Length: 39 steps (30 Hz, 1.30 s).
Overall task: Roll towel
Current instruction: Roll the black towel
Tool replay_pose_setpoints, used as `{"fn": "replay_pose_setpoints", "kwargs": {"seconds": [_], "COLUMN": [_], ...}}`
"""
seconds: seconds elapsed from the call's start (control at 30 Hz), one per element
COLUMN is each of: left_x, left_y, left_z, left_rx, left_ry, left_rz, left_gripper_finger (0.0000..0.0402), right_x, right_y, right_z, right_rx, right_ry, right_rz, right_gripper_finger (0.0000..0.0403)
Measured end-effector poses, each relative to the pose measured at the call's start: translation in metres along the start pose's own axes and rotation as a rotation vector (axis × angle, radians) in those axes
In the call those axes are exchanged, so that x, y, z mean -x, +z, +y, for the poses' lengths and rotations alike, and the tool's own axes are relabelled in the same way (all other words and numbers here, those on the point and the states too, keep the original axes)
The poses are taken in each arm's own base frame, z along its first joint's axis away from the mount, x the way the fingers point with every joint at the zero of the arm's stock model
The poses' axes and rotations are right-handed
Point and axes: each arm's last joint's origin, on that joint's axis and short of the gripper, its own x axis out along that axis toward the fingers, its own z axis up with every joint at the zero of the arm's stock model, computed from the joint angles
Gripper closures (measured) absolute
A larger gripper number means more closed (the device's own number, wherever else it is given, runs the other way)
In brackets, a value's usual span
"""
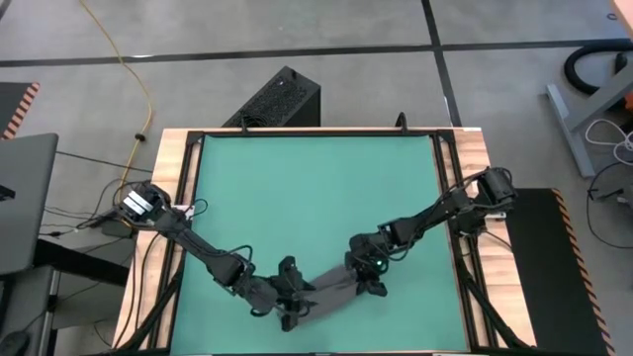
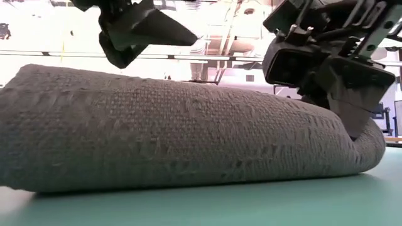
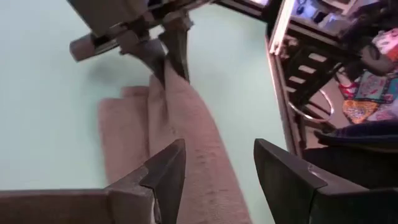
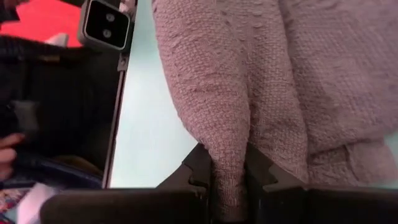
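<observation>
The dark grey towel [image 1: 331,287] lies as a thick roll on the teal mat [image 1: 316,188] near the table's near edge; its underside rests on the mat [image 2: 176,132]. My left gripper [image 3: 214,174] hovers open just above the roll's left part, clear of the cloth [image 2: 147,34]. My right gripper [image 4: 230,174] is shut on the roll's right end [image 1: 368,277]. The left wrist view also shows it at the towel's far end [image 3: 168,62]. My right gripper pinches a raised ridge of cloth [image 4: 229,149] at the towel's right end between its two fingers. The fingers slant down from the table's far right. The ridge holds several layers. The rest of the roll lies on the mat.
The wooden table frame [image 1: 465,198] borders the mat. A black box [image 1: 282,99] stands beyond the far edge, and a large grey panel sits left of the table. A small camera [image 4: 102,25] sits at the near edge by the roll. Bare mat lies beyond the towel toward the far edge.
</observation>
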Motion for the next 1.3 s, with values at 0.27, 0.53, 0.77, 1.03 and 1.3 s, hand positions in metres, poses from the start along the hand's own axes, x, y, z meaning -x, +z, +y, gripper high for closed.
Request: {"fn": "replay_pose_setpoints", "kwargs": {"seconds": [0.27, 0.53, 0.77, 1.03, 1.3], "left_x": [-0.024, -0.047, -0.060, -0.068, -0.079], "left_y": [-0.010, 0.000, 0.009, 0.008, -0.009], "left_z": [-0.002, 0.003, 0.022, 0.036, 0.048], "left_rx": [-0.020, -0.114, -0.120, -0.112, -0.087], "left_ry": [-0.039, 0.037, 0.030, 0.021, 0.090], "left_rz": [-0.030, -0.050, -0.013, 0.043, 0.102], "left_gripper_finger": [0.0221, 0.0221, 0.0221, 0.0221, 0.0221], "right_x": [0.007, 0.015, 0.023, 0.029, 0.033], "right_y": [0.005, 0.009, 0.013, 0.015, 0.015], "right_z": [-0.009, -0.023, -0.034, -0.043, -0.048], "right_rx": [-0.096, -0.175, -0.237, -0.297, -0.348], "right_ry": [0.047, 0.056, 0.073, 0.073, 0.064], "right_rz": [0.004, -0.001, -0.008, -0.016, -0.015], "right_gripper_finger": [0.0346, 0.0346, 0.0346, 0.0346, 0.0346]}}
